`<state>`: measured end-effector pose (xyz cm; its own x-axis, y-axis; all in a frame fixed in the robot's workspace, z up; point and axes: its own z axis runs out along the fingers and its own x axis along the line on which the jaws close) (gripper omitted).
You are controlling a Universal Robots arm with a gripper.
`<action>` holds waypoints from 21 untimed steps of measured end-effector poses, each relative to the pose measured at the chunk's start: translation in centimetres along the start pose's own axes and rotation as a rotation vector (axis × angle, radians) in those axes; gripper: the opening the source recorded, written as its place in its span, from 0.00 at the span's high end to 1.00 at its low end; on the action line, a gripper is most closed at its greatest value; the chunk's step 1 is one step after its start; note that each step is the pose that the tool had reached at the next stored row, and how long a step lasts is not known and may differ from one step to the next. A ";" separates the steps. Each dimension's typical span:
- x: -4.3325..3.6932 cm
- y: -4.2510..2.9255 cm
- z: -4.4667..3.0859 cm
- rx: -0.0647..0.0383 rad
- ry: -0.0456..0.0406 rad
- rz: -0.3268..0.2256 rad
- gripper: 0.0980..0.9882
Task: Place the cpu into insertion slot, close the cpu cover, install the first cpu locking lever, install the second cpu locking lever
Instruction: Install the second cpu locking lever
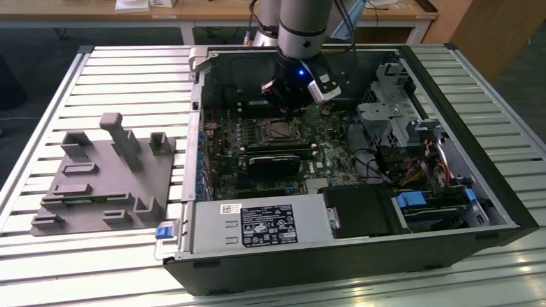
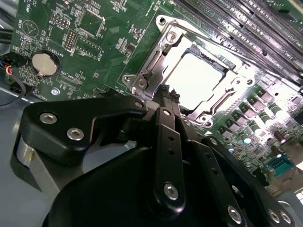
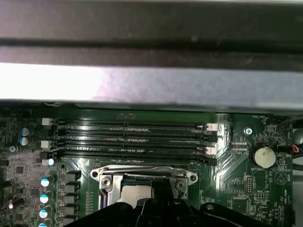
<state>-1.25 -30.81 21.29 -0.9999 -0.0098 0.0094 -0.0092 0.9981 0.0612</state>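
Note:
In the exterior view my gripper (image 1: pixel 288 102) hangs inside the open computer case, just behind the insertion slot (image 1: pixel 277 130) on the green motherboard. The cpu (image 2: pixel 195 81) lies flat in the slot, its silver top bright under the light. Around it the shiny cpu cover (image 2: pixel 152 60) lies flat as a frame. A thin metal lever (image 2: pixel 208 40) runs along one side of the socket. My black fingers (image 2: pixel 166 123) are pressed together with nothing between them, and the gripper's tip (image 2: pixel 165 92) is at the cover's edge. The first wrist view also shows the cover (image 3: pixel 108 178) and cpu (image 3: pixel 129 195).
Long black memory slots (image 3: pixel 132 139) run beside the socket, with a coin battery (image 3: pixel 263 156) to one side. The case wall (image 3: pixel 142 80) stands close behind. A black card (image 1: pixel 273 163), power supply (image 1: pixel 256 224) and drive cage (image 1: pixel 392 115) fill the case. A grey fixture (image 1: pixel 102 173) sits at the exterior view's left.

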 end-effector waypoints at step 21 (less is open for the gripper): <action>0.03 -0.38 -2.13 0.000 0.0009 0.000 0.99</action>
<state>-1.26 -31.32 23.40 -0.9999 -0.0098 0.0103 -0.0092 0.9981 0.0613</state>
